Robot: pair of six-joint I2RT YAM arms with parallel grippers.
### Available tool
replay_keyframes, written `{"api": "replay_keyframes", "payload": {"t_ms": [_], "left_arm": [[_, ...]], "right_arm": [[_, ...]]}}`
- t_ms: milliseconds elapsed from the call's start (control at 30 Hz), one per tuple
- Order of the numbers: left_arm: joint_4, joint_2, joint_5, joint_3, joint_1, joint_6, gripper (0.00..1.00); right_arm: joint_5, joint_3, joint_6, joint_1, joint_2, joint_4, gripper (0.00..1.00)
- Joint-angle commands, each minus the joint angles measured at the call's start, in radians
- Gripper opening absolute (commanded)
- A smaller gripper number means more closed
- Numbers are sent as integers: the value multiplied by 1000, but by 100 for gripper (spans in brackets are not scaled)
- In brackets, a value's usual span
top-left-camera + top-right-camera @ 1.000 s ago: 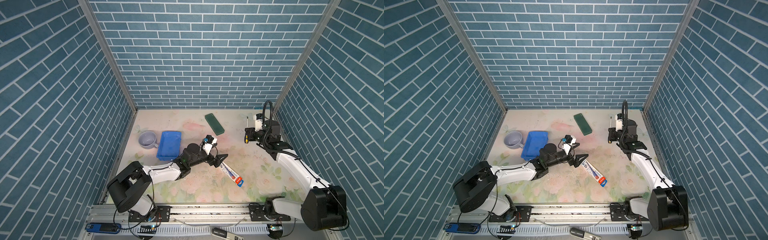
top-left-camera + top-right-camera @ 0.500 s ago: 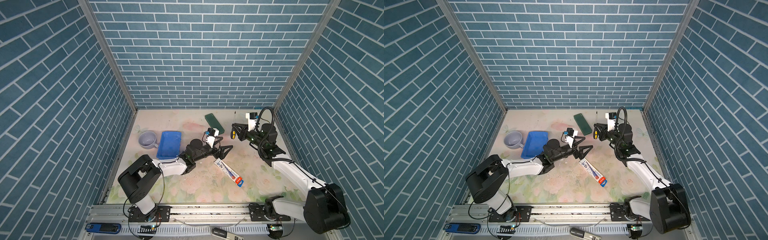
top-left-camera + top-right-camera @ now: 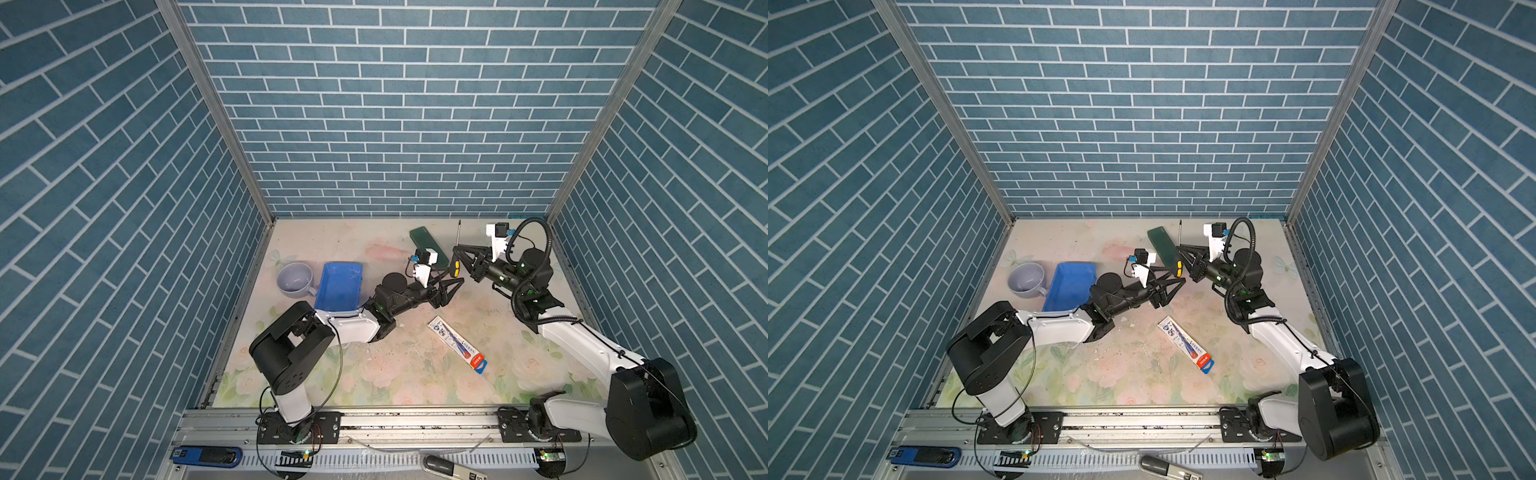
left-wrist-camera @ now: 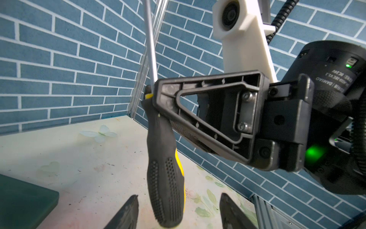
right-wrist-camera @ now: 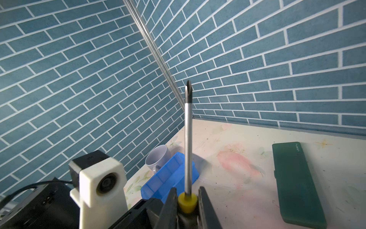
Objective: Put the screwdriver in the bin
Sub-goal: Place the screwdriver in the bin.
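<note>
Gripping the screwdriver (image 3: 456,269) upright by the top of its handle in the right claw (image 5: 187,195), above the worktop (image 3: 415,374) and well apart from the blue bin (image 3: 338,286) beside the grey mug (image 3: 294,280), with the left claw (image 4: 179,200) half-wide around the handle's lower end, not touching it.
</note>
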Motion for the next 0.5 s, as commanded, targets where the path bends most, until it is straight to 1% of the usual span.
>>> {"api": "replay_keyframes", "payload": {"t_ms": [0,200,333,467], "left_arm": [[18,11,-23,30,4,8,57],[14,13,-46,38,5,14,38],[21,19,-42,38,5,7,24],[30,17,-46,33,7,3,13]], "right_arm": [[-51,-9,33,12,12,53,8],[-54,-18,29,22,11,47,7],[-50,-24,26,24,8,45,7],[-40,-29,20,23,11,40,7]]}}
